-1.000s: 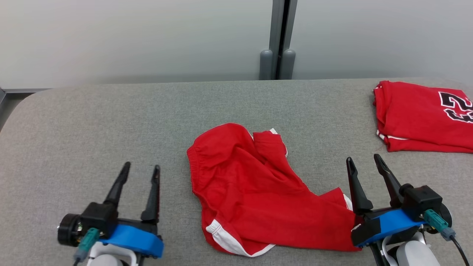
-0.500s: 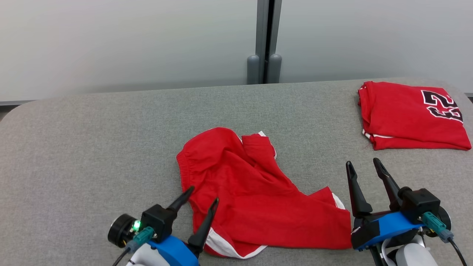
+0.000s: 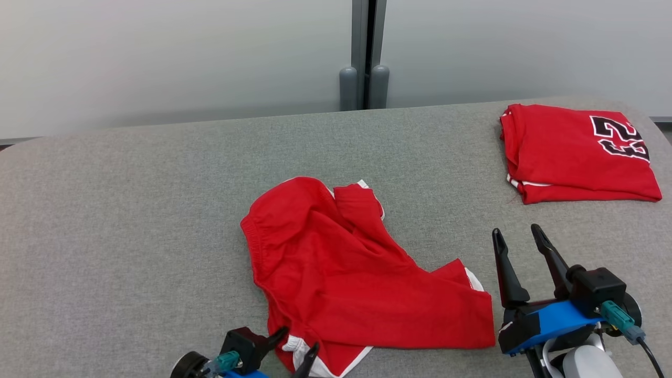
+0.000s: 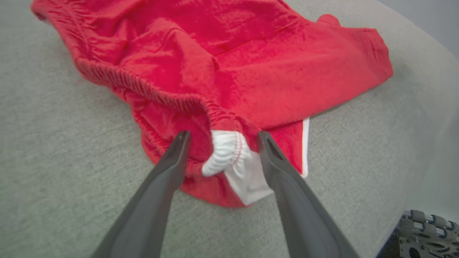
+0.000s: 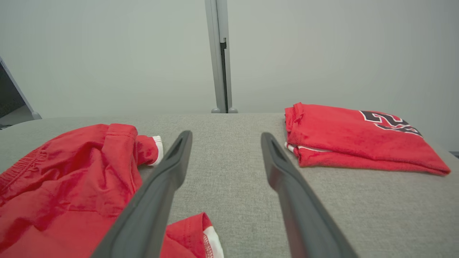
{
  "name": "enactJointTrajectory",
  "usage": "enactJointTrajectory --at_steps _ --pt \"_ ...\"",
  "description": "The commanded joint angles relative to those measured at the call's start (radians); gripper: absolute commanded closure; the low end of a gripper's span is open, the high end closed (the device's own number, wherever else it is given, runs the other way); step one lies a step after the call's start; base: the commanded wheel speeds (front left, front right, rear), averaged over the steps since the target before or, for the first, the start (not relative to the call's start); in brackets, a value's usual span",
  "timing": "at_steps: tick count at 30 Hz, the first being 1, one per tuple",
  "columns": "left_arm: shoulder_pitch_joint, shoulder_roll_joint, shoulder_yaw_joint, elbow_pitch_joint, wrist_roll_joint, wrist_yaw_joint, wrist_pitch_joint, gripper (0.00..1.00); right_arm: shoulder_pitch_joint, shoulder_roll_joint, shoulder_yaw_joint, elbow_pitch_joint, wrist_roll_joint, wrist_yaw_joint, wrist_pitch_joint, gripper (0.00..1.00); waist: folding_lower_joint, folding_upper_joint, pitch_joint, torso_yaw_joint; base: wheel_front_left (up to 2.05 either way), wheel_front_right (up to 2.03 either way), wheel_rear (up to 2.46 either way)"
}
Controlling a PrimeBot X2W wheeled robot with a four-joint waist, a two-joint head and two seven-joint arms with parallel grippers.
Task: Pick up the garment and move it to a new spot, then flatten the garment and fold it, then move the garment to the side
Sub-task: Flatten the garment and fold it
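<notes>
Left claw (image 4: 224, 135) (agape) newly astride shorts (image 4: 251, 64)

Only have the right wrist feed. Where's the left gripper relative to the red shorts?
Observer: Left gripper is at the shorts' near corner, over a white ribbed patch at the waistband's end.
Operator: Closed on it?
Observer: No. Jaws open, one on each side of that patch.
Operator: Is my right gripper clear of the fabric?
Observer: Head view: right gripper points over bare table, its blue mount right beside the shorts' hem.
</notes>
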Motion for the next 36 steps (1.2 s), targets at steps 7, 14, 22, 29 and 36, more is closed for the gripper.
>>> enactJointTrajectory --at_steps 7,14,22,29,36 --pt "-0.045 -0.006 0.018 0.07 -0.037 0.007 -0.067 1.0 0.002 -0.001 -0.016 0.004 -0.002 0.0 0.001 0.0 0.0 0.0 0.005 0.012 0.0 0.0 0.0" --pt "-0.066 0.026 0.097 0.097 -0.06 0.049 -0.157 1.0 0.0 -0.001 -0.018 0.016 0.006 0.0 0.002 0.0 0.0 0.0 0.004 0.052 0.0 0.0 0.0" --pt "-0.006 0.048 0.14 0.11 -0.102 0.071 -0.19 1.0 -0.008 -0.001 -0.024 0.038 0.003 0.0 0.0 0.0 0.0 0.0 0.002 0.086 0.0 0.0 0.0" --pt "-0.009 0.027 0.172 0.08 -0.084 0.106 -0.268 0.0 -0.011 -0.001 -0.017 0.055 0.004 0.0 0.007 0.0 0.0 0.0 -0.009 0.106 0.0 0.0 0.0" --pt "0.002 0.005 0.301 -0.027 -0.03 0.156 -0.289 0.0 -0.02 -0.001 -0.01 0.065 0.003 0.0 0.004 0.0 0.0 0.0 -0.024 0.103 0.0 0.0 0.0"
